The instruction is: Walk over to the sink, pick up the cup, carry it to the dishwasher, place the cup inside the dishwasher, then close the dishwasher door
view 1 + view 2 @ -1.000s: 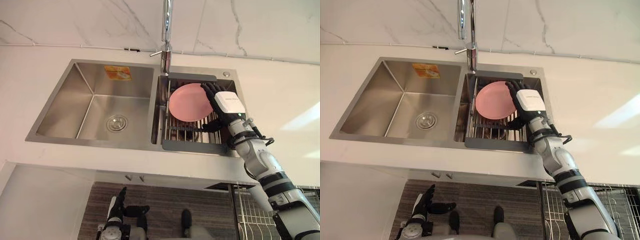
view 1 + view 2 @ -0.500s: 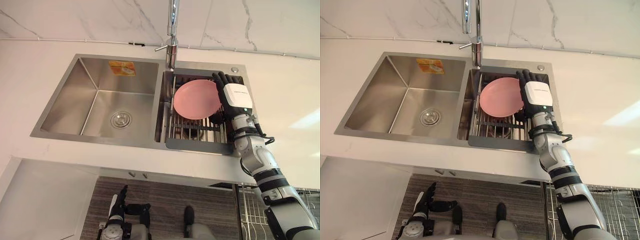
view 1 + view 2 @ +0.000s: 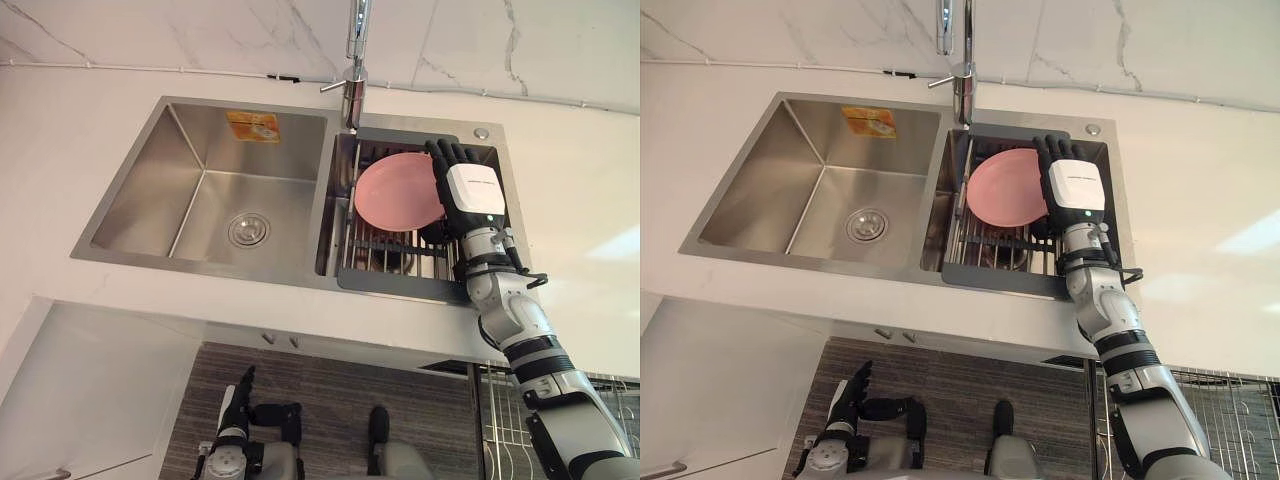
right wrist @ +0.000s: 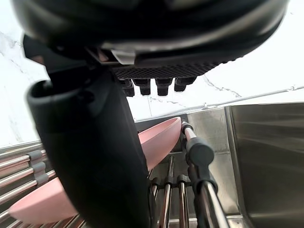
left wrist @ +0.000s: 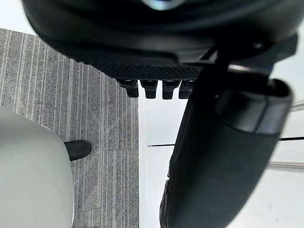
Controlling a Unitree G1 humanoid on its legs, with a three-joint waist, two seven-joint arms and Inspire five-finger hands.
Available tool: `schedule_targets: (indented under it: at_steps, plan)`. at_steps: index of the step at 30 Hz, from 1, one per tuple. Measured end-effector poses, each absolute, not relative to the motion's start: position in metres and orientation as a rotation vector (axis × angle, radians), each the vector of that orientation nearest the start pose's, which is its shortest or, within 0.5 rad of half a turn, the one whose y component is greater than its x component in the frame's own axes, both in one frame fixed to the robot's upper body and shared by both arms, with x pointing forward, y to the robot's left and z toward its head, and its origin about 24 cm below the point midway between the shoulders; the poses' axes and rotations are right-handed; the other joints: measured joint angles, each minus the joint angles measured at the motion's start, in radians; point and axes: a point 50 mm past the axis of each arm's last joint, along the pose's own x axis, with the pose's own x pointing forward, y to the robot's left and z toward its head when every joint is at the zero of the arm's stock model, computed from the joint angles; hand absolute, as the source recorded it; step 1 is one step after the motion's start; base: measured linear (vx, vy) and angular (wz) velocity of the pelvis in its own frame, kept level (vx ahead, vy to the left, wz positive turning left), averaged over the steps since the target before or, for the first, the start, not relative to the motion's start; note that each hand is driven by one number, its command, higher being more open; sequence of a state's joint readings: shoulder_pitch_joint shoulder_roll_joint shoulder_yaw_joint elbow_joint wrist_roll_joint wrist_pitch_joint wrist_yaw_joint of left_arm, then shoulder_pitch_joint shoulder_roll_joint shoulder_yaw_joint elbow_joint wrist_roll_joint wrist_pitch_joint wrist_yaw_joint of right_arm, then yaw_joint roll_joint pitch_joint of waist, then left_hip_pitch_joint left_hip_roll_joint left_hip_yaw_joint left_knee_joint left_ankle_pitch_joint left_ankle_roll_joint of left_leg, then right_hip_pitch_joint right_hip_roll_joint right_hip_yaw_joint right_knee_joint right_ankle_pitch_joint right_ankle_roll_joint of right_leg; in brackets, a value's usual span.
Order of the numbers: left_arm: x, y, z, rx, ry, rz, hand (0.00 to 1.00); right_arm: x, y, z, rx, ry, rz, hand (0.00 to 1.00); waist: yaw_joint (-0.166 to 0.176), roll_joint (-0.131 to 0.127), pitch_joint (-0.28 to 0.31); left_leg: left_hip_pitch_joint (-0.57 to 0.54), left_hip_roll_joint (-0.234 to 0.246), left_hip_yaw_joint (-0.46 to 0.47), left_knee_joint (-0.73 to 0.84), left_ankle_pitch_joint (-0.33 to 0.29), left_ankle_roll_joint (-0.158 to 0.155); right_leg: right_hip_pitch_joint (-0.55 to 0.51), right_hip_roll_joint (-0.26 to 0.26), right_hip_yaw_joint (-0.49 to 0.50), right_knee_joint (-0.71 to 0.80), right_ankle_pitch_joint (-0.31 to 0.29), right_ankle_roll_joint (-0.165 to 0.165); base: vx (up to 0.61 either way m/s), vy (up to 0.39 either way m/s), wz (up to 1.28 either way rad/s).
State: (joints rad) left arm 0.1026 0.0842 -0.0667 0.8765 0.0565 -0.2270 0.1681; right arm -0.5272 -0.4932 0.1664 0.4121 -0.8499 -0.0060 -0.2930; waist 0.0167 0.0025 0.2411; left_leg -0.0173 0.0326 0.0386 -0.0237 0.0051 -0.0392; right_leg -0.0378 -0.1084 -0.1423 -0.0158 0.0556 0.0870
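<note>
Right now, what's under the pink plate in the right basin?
A rack of metal bars holds the pink plate. Below the bars something dark shows, too covered to identify. The right hand hides the plate's right edge.

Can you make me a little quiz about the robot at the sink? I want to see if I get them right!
1. True or false: the pink plate lies in the sink's left basin.
2. Pick one: the right robot hand reaches to A) a blue mug, B) the pink plate, C) a sponge.
3. In your own words: what does the pink plate rest on?

Key:
1. False. It is in the right basin.
2. B.
3. A dish rack set in the right basin.
</note>
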Motion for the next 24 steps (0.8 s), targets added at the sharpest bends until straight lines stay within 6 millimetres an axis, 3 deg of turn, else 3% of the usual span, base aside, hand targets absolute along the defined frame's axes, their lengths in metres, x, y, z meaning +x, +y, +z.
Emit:
schedule_targets:
  at_steps: [9, 24]
  plan:
    - [0.141, 0.179, -0.131, 0.202, 0.719, 0.113, 1.0, 0.351, -0.195, 0.134, -1.42, -0.402, -0.151, 0.0, 0.001, -0.001, 0.015, -0.01, 0.001, -0.001, -0.001, 0.004, -0.001, -0.01, 0.002, -0.002, 0.001, 0.0, -0.001, -0.01, -0.003, 0.0]
    - [0.143, 0.18, -0.13, 0.201, 0.716, 0.115, 1.0, 0.346, -0.195, 0.144, -1.428, -0.471, -0.135, 0.0, -0.003, -0.003, 0.021, -0.008, 0.003, -0.001, -0.002, 0.006, -0.002, -0.01, 0.003, 0.001, 0.003, 0.0, -0.001, 0.0, 0.0, 0.0]
